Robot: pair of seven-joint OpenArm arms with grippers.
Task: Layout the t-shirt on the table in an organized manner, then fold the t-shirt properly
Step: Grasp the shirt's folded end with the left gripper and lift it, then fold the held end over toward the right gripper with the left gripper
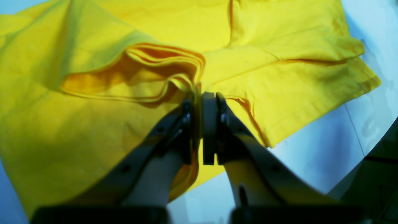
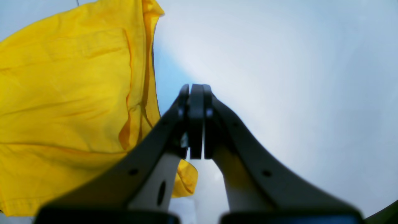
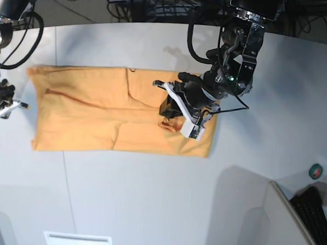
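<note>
Pinching a bunched fold of the plain orange cotton t-shirt (image 1: 93,130), the left gripper (image 1: 202,96) has its jaws clamped on several stacked layers, probably to carry that side across for a fold. Cloth fans out ahead of and to both sides of its tips, puckered where it is gripped. Off the shirt's opposite edge, the right gripper (image 2: 196,88) is clenched on nothing, with bare tabletop ahead and fabric only to one side. The shirt lies partly doubled over on the wide matte white table (image 3: 156,199), a seam and hemmed edges showing.
</note>
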